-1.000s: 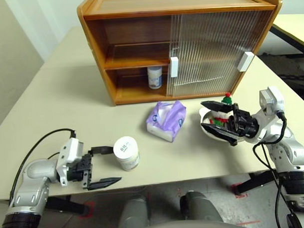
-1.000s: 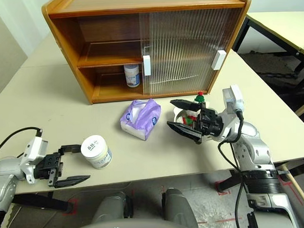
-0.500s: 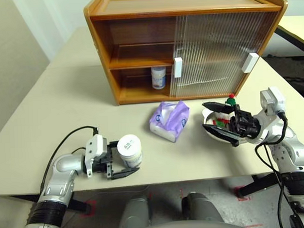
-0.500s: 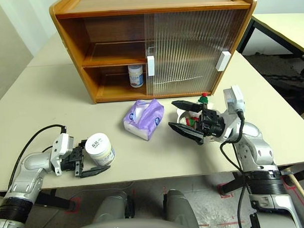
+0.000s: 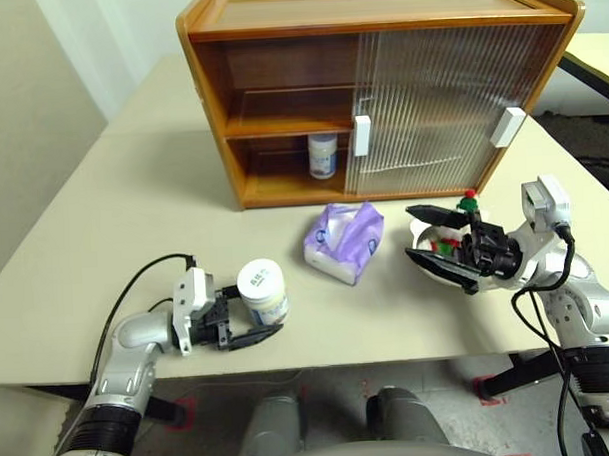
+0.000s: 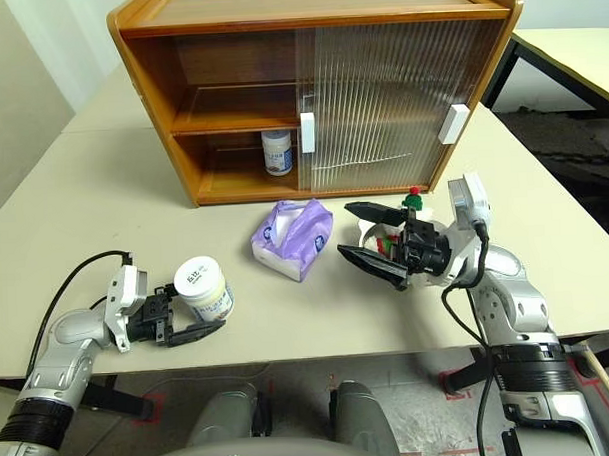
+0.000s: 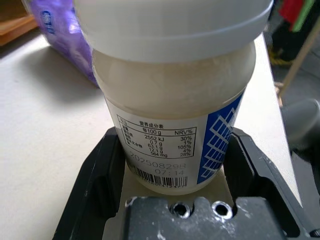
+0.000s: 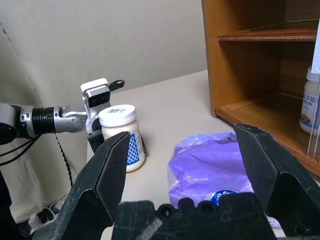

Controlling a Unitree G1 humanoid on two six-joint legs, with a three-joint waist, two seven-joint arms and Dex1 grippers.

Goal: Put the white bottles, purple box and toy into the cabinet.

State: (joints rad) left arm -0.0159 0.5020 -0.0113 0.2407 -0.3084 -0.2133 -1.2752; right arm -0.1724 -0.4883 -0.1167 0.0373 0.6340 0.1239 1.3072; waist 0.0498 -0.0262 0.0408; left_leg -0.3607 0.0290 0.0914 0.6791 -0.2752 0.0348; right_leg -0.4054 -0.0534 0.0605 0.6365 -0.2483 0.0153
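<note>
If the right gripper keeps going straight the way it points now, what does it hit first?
Most likely the purple box: in the right wrist view it lies right between the open fingers of the right gripper. The gripper may sit slightly above it, so depth is uncertain.

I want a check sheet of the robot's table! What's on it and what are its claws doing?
Surface: beige table, bare at its left.
Job's things: one white bottle on the cabinet's lower shelf; another white bottle near the front edge; purple box in front of the cabinet; toy in a white dish.
Clutter: the white dish alone.
Grippers: left gripper fingers on either side of the front bottle, contact unclear; right gripper open, in front of the dish.
Cables: black cable looping from the left wrist; another along the right arm.
Surroundings: second table at right.
</note>
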